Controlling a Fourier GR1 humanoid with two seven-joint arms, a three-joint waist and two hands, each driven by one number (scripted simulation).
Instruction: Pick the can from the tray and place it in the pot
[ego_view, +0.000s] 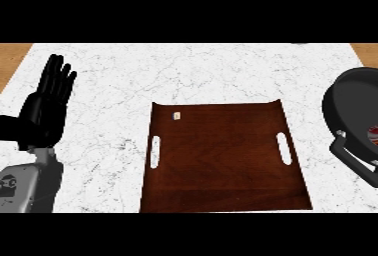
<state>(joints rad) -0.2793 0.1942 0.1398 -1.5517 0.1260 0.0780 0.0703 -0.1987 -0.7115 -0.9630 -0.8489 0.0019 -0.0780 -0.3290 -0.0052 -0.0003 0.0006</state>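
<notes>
**Can in the pot, left robot hand open at 9 o'clock**

The white marbled tabletop fills the view. A dark brown wooden tray lies flat at its centre and runs down to the 6 o'clock edge. It has one pale slot on its 9 o'clock side, another on its 3 o'clock side, and a small pale mark near its 11 o'clock corner.

The black pot sits at 3 o'clock, well apart from the tray and partly cut by the view's edge, with its handle pointing towards 5 o'clock. The can shows only as a red and white patch inside the pot, right at the edge.

The left robot hand stands at 9 o'clock above its grey forearm. Its fingers are straight and close together, point to 12 o'clock and hold nothing
</notes>
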